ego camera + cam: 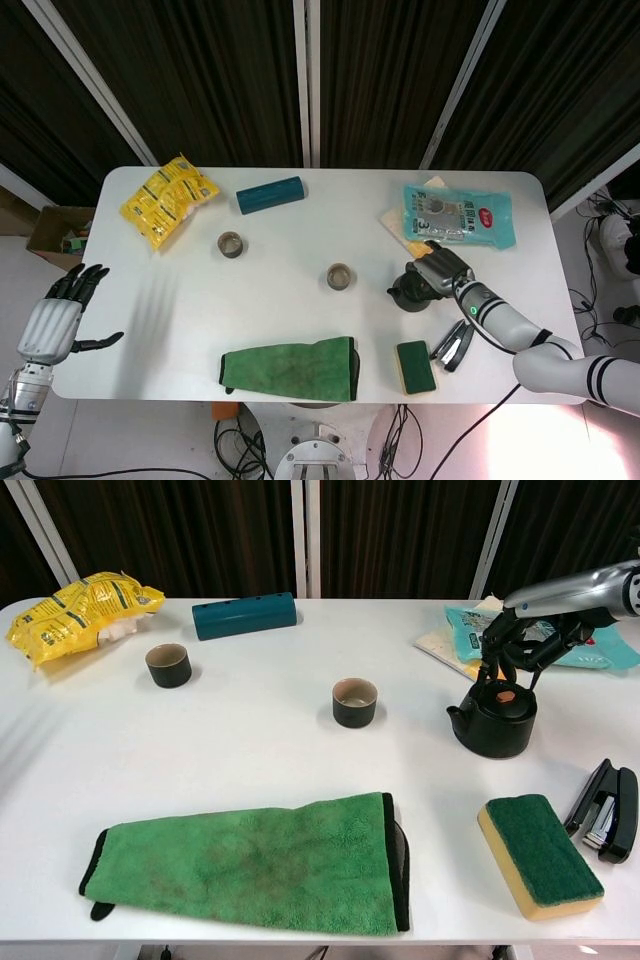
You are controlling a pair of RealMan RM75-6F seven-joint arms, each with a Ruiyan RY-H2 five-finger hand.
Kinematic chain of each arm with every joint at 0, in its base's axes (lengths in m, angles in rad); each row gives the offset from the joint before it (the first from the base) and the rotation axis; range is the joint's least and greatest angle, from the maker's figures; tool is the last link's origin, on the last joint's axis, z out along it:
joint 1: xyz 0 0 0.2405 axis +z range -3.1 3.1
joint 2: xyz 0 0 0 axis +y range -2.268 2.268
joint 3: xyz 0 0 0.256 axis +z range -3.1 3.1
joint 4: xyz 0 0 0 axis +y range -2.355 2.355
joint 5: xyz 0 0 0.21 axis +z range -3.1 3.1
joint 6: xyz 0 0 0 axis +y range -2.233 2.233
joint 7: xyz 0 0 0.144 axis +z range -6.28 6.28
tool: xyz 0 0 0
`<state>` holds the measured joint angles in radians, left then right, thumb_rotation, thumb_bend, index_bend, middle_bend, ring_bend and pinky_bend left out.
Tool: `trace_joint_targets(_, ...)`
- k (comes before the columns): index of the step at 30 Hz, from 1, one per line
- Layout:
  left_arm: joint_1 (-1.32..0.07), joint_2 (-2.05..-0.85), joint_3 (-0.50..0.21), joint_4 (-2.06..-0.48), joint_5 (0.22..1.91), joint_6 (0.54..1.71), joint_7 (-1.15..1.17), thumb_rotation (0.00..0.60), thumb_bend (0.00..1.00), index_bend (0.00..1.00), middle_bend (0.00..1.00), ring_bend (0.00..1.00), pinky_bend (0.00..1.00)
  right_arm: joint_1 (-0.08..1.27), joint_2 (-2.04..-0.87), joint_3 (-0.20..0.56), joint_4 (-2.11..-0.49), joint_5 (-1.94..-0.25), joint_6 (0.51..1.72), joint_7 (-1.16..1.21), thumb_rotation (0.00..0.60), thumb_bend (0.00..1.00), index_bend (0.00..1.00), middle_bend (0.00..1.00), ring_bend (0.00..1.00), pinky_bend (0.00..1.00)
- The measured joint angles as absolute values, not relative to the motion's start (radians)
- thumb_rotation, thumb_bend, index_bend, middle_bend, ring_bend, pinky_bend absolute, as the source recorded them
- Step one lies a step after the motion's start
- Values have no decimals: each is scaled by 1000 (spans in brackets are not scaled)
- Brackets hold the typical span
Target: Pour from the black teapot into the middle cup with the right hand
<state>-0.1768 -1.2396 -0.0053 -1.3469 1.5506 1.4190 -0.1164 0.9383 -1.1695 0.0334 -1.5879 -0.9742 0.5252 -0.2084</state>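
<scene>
Fingers of the right hand are curled down over the top of the black teapot, right around the handle area, but honestly I can't tell whether they've actually closed on the handle or are just hovering at it. Pot is sitting flat on the table, spout pointing left toward the middle cup, which is near but clearly apart from it.

So progress-wise: reach looks basically done, grasp maybe in the works, and the lift, carry and pour are all left by my guess. Middle cup looks empty from here, pale inside, nothing wet showing. The other cup further left looks empty too. Can't see into the teapot, lid's on.

Left hand is way off past the table edge, fingers spread, holding nothing.
</scene>
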Motion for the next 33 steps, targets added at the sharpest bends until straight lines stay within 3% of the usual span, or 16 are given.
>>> trace_joint_targets(6, -176, -1240, -5, -1345, 1551, 1422, -119, 439, 66, 107, 90, 30, 184, 947, -1169, 25, -1588, -974, 517, -202, 338, 724, 432, 463, 336, 0)
trace_joint_targets(11, -174, -1239, -4, -1345, 1552, 1423, -121, 438, 65, 107, 90, 30, 184, 962, -1166, 15, -1587, -967, 497, -202, 313, 632, 413, 449, 321, 0)
trace_joint_targets(20, -178, -1238, -5, -1347, 1552, 1418, -120, 438, 65, 106, 90, 30, 184, 986, -1162, -12, -1591, -950, 495, -228, 303, 306, 388, 443, 319, 0)
trace_joint_targets(33, -182, -1242, -3, -1336, 1545, 1403, -128, 441, 65, 112, 90, 30, 184, 1011, -1161, -35, -1601, -914, 492, -230, 300, 243, 446, 532, 403, 0)
